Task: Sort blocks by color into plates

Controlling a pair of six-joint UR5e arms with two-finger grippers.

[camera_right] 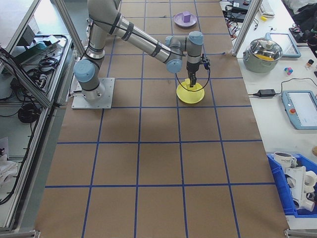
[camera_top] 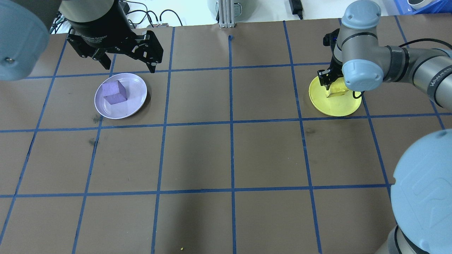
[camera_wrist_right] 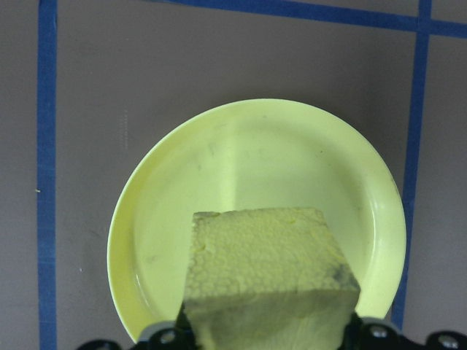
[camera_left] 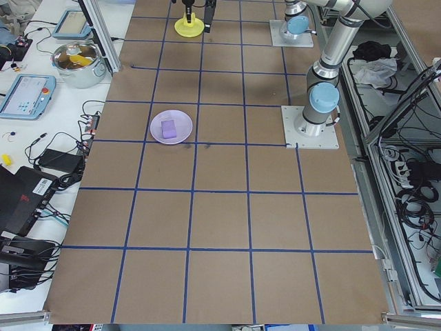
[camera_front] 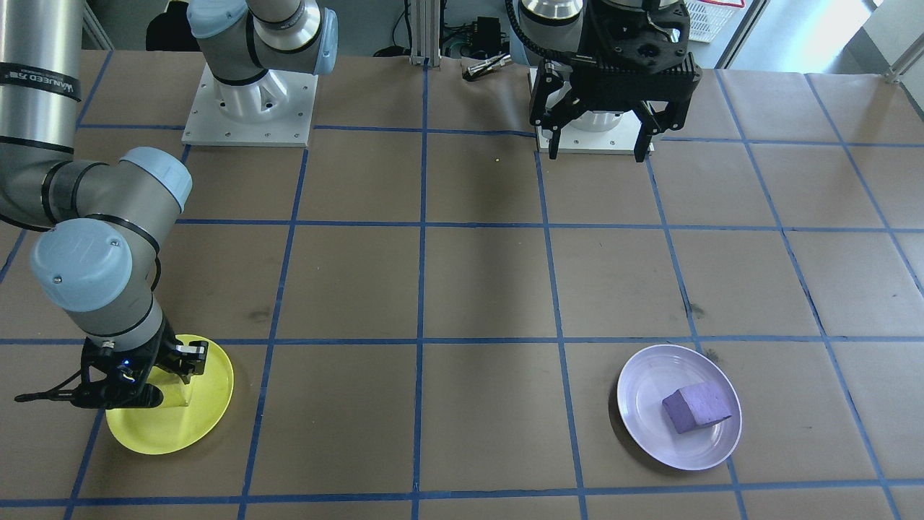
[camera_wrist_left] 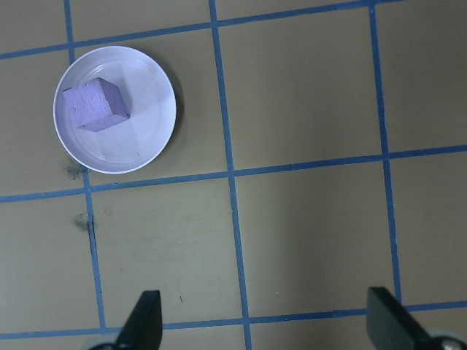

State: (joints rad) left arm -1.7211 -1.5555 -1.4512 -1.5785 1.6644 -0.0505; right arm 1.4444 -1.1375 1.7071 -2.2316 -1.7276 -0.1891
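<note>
The right pincer point(camera_front: 170, 372) is clamped on the yellow block point(camera_wrist_right: 270, 281), holding it low over the yellow plate point(camera_wrist_right: 248, 160); whether the block touches the plate cannot be told. In the right wrist view the block is a rough, pebbled foam cube with a small dark smudge on one edge, and the plate beneath it is glossy and shallow with a raised rim. The right arm's tube point(camera_front: 36, 72) bears white lettering, too blurred to read with certainty.

The left pincer point(camera_top: 127, 61) hangs with its fingers point(camera_wrist_left: 144, 321) spread wide apart and nothing between them, raised above the table point(camera_top: 229, 155) near the robot's base. Its black body carries a faint line of writing ending in "Gripper". The purple block point(camera_top: 114, 92) lies in the lavender plate point(camera_top: 136, 106), a chunky matte cube sitting off-centre and turned askew. The table is covered in brown paper crossed by blue tape lines point(camera_top: 231, 123).
</note>
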